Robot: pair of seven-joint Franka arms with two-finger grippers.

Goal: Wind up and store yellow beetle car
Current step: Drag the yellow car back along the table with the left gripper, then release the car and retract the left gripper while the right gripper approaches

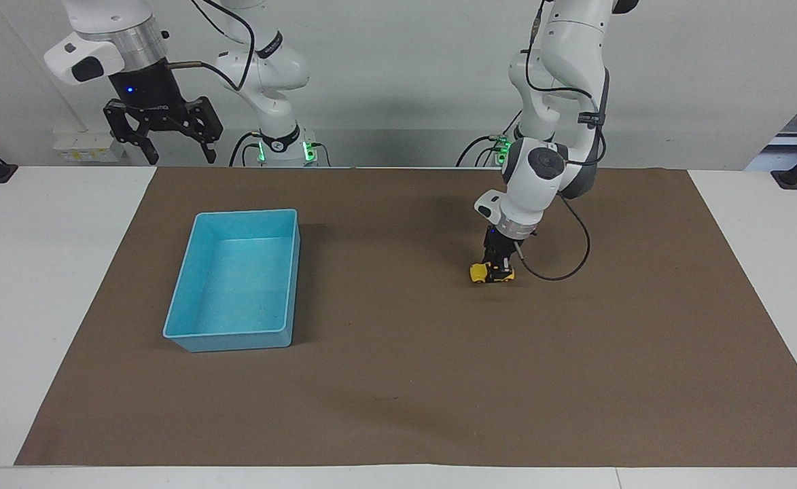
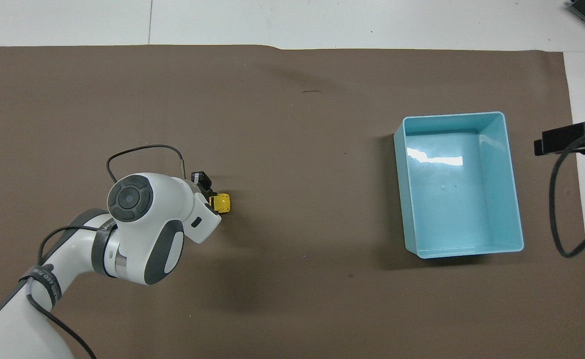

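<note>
While the right arm waits high at the upper left of the facing view, its right end effector (image 1: 164,139) hangs high above the table, with its fingers spread apart and nothing between them. In the overhead view only a dark part of it shows at the right edge of the frame.

The left arm reaches down from the upper right of the facing view, and its left end effector (image 1: 499,266) sits low at the mat, right of centre in that frame. It is clamped on the yellow beetle car (image 1: 480,273), whose rounded yellow end sticks out from the fingers toward the left of the frame. The car appears to rest on the mat, though the wheels are too small to tell whether they touch it. In the overhead view the same car (image 2: 220,203) shows at left of centre, peeking out from under the white wrist, its free end pointing toward the right of the frame.

The light blue bin (image 1: 238,280) stands on the mat at the left of centre in the facing view, well apart from the car; in the overhead view the bin (image 2: 459,184) lies at the right of the frame, with nothing inside it.
</note>
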